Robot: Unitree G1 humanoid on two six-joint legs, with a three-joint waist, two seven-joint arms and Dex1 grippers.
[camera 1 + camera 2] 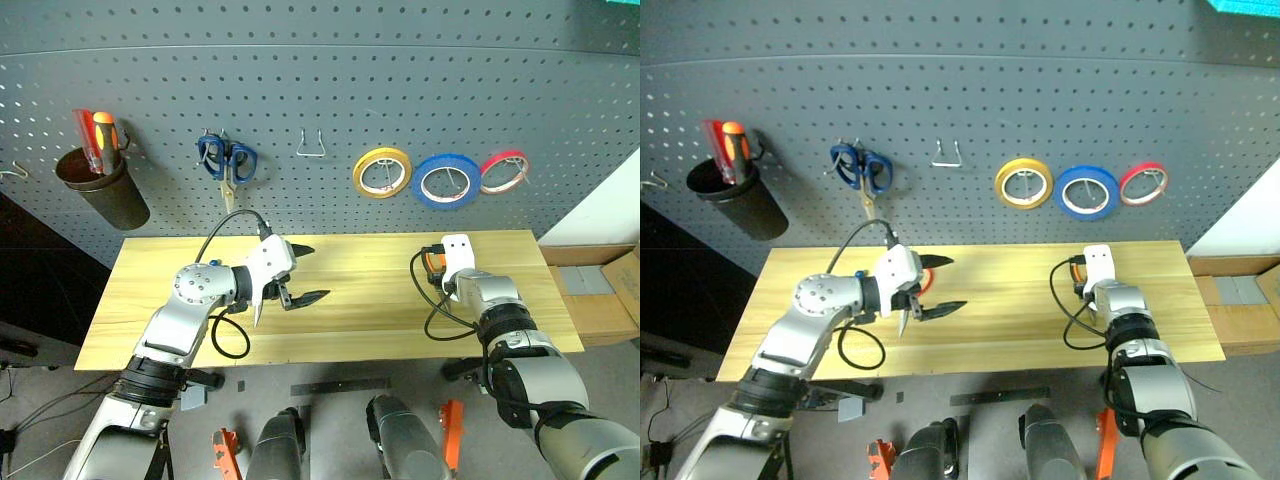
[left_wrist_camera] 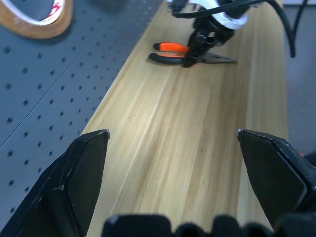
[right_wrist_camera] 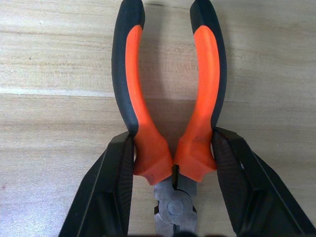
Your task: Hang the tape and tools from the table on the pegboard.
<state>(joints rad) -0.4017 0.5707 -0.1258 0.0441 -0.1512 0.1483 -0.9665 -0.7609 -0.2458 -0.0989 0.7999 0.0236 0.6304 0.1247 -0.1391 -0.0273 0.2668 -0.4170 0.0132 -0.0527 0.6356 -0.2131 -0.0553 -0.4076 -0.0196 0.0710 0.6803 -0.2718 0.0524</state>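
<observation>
The right gripper (image 3: pixel 173 163) pinches the pliers (image 3: pixel 170 98) near the pivot, flat on the counter (image 1: pixel 360 300), likely to lift them toward the pegboard (image 1: pixel 320 100). The left gripper (image 1: pixel 295 275) hovers, spread wide and empty.

Both arms are silver-grey metal with black joint rings and white wrist housings. Black cables loop from each wrist. Each end effector (image 1: pixel 295 272) has two black fingers (image 3: pixel 111 192).
</observation>
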